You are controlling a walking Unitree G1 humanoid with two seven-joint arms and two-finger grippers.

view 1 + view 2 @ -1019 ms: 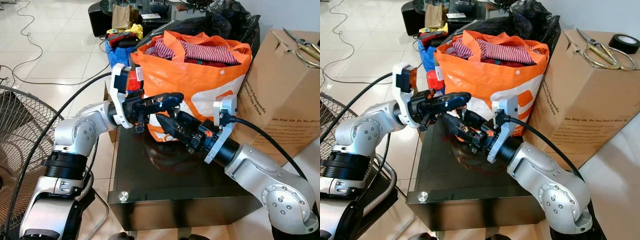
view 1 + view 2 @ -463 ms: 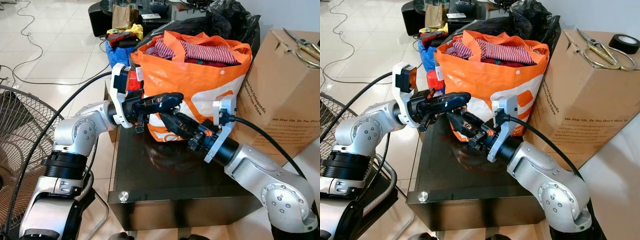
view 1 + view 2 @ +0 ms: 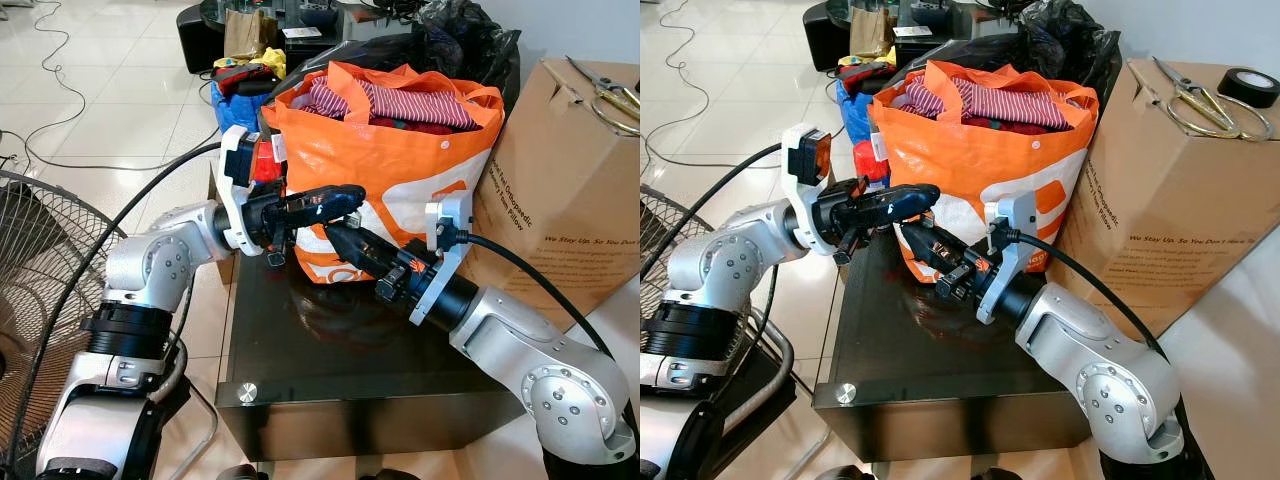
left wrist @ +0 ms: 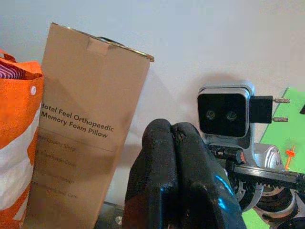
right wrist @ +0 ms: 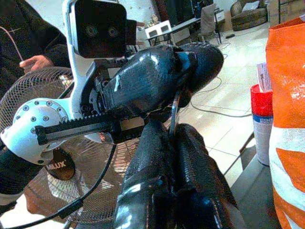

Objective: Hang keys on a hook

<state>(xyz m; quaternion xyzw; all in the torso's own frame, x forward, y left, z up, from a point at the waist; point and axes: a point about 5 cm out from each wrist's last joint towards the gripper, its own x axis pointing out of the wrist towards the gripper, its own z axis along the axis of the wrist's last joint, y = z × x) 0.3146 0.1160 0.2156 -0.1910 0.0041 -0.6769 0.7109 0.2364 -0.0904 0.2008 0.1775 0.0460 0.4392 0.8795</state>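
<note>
Right gripper (image 3: 337, 233) has stayed high over the table (image 3: 330, 350) and its tip meets the left gripper (image 3: 350, 196) in front of the orange bag (image 3: 420, 170), which looks like a handover. Both jaws are pressed closed. A thin, bright wire key ring (image 5: 174, 112) runs from the left tip down between the right's glossy, rubbery black fingers (image 5: 157, 152). Whether the left grips it too, I can't tell. The table is dark and mirror-smooth, the bag crinkly woven plastic. Hanging not yet begun
</note>
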